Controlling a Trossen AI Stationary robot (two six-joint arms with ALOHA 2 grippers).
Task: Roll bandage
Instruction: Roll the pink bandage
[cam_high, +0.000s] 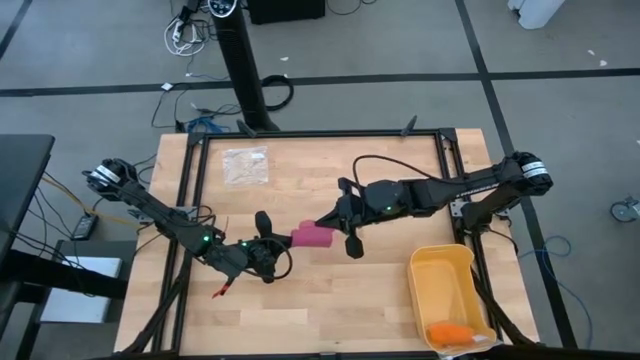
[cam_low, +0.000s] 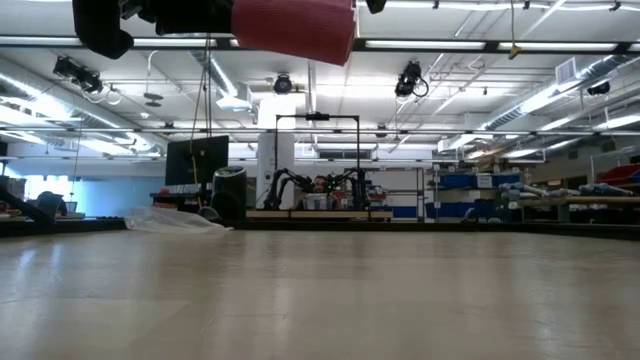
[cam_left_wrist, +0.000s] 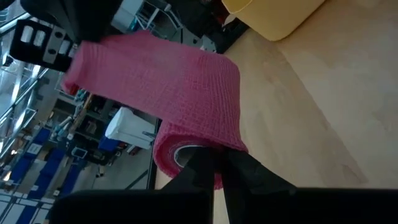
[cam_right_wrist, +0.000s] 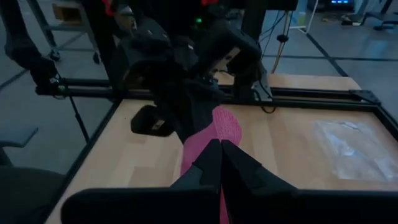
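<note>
Two grippers meet at mid-table on one bandage (cam_high: 311, 237), a pink-magenta fabric strip held clear of the wooden tabletop (cam_high: 330, 300). In the low view the bandage (cam_low: 295, 27) hangs at the upper edge of the picture, well above the table surface.

Nearest the front edge, a yellow bin (cam_high: 449, 294) sits at the right front corner with a small orange object (cam_high: 449, 331) inside it. A small red item (cam_high: 223, 289) is attached to the raised left arm near its wrist.

The left gripper (cam_high: 283, 245) reaches in from the left side. Its fingers (cam_left_wrist: 205, 167) are closed on the rolled end of the bandage (cam_left_wrist: 168, 93); in the left wrist view the roll's end face shows directly above the fingertips, and a flat length of fabric extends away from the roll.

The right gripper (cam_high: 326, 222) reaches in from the right side and meets the opposite end of the bandage. Its fingers (cam_right_wrist: 211, 163) are pressed together on the pink fabric (cam_right_wrist: 214, 134), which runs from them toward the left gripper (cam_right_wrist: 180, 93).

Farther back, a clear crinkled plastic bag (cam_high: 245, 165) lies flat near the rear left of the table, well apart from both grippers. It also appears in the right wrist view (cam_right_wrist: 351, 149) and in the low view (cam_low: 170, 220).
</note>
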